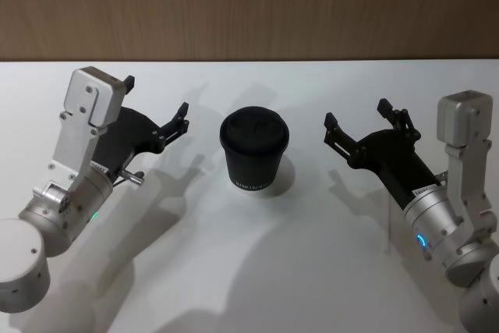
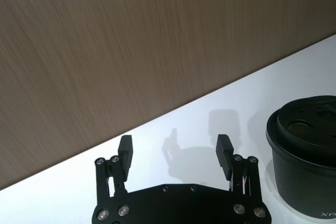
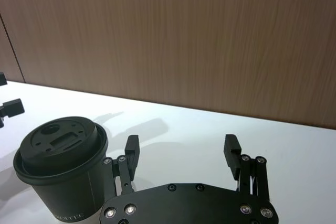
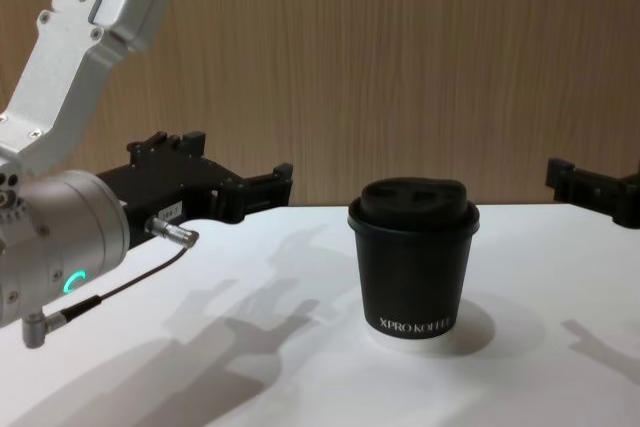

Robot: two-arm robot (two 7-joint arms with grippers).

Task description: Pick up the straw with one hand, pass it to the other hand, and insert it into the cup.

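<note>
Left tool (image 1: 156, 97): hovers above the white counter (image 1: 312, 255) on the robot's left, fingers spread wide, nothing between them. Its tips point toward the cup (image 1: 255, 150) but stand apart from it.

Right tool (image 1: 356, 113): hovers on the robot's right at a similar height, fingers likewise spread and empty, also aimed toward the cup and not touching it.

Cup: black, upright on the counter between the two tools, domed lid fitted, white lettering facing the robot. A wood-grain wall (image 1: 249, 5) runs along the counter's far edge.
</note>
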